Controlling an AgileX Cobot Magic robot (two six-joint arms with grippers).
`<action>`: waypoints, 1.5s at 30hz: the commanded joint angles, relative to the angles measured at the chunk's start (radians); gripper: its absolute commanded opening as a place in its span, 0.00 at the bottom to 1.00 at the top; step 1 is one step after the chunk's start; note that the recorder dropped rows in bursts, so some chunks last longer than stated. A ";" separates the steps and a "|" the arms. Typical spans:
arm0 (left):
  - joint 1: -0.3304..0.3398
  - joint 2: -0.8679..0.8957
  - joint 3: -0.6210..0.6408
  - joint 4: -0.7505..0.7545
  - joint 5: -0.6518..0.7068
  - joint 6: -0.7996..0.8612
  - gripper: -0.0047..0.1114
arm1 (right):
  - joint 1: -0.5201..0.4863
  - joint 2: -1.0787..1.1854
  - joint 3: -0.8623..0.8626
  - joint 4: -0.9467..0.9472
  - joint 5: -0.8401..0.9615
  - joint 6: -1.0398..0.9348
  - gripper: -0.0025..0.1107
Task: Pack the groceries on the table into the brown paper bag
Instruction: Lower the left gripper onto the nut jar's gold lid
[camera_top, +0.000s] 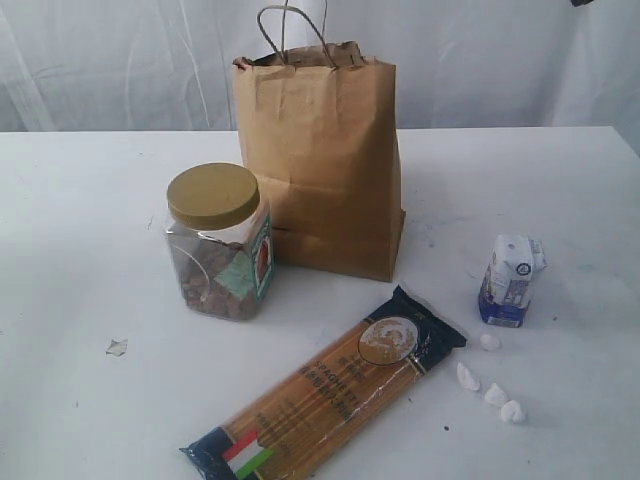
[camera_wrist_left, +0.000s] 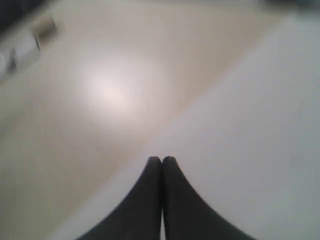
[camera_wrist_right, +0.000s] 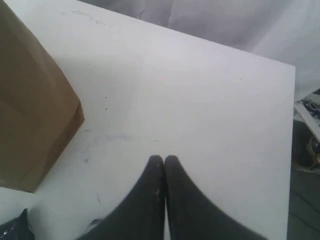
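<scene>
The brown paper bag (camera_top: 320, 160) stands upright at the back middle of the white table (camera_top: 80, 230), handles up. A gold-lidded clear jar (camera_top: 218, 240) stands at its left front corner. The long spaghetti pack (camera_top: 330, 390) lies slantwise in front. To the right stands a white-blue carton (camera_top: 512, 280), with several small white lumps (camera_top: 495, 393) before it. Only a tiny dark tip of my right arm shows in the exterior view. My left gripper (camera_wrist_left: 161, 160) is shut and empty over the table's edge. My right gripper (camera_wrist_right: 164, 159) is shut and empty above bare tabletop, the bag (camera_wrist_right: 30, 115) to one side of it.
A small scrap (camera_top: 117, 347) lies on the table at the left front. White cloth hangs behind the table. The table edge (camera_wrist_right: 292, 150) runs close by my right gripper, with clutter beyond it. Beige floor (camera_wrist_left: 100, 100) lies beyond the edge in the left wrist view.
</scene>
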 joint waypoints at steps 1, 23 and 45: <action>0.076 0.009 0.092 -0.651 0.375 0.322 0.04 | -0.003 -0.007 0.004 -0.003 -0.001 -0.027 0.02; -0.491 -0.402 0.143 -1.345 0.703 0.830 0.04 | -0.003 -0.007 0.004 0.048 -0.001 -0.052 0.02; -0.916 -0.484 0.324 -1.161 0.703 0.747 0.94 | -0.003 -0.008 0.004 0.180 -0.001 -0.024 0.02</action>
